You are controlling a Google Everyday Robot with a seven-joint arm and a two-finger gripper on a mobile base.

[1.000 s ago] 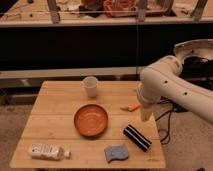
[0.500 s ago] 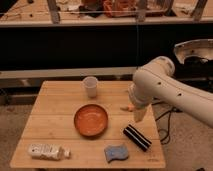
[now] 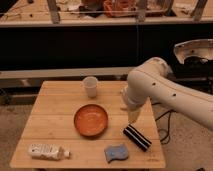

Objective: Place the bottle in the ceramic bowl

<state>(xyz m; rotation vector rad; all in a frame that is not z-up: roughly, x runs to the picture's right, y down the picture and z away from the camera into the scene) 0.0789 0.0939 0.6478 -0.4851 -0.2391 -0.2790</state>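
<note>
Bottle (image 3: 47, 151) lies on its side at the front-left corner of the wooden worktop (image 3: 55, 100), close to the front edge. Its long axis runs roughly left-right along that edge, with what looks like the cap end pointing right, toward a blue sponge (image 3: 116, 152). The label is pale and its print is not readable.

Ceramic bowl (image 3: 91, 120) sits mid-worktop, behind and to the right of the bottle in this view. It is near the bottle but not touching, is upright, and looks empty. A white cup (image 3: 90, 86) stands behind the bowl, apart from it.

Hand (image 3: 132, 116) hangs over the right side of the worktop, just right of the bowl and above a black striped block (image 3: 137, 137). It points down under the bulky white arm (image 3: 150, 85).

Key relation: the bottle lies well apart from the hand, diagonally across the worktop toward the front-left, with the bowl roughly between them. My read is that the reach has to cross over or pass in front of the bowl, then close across the bottle's short side, so the fingers should line up front-to-back.

The hand's jaws are spread wide and hold nothing. The fingertips merge with the arm's underside, so their exact shape and height above the worktop are hard to make out. The arm's base is cut off at the right edge. Background shelving is dark and cluttered and plays no part here.
</note>
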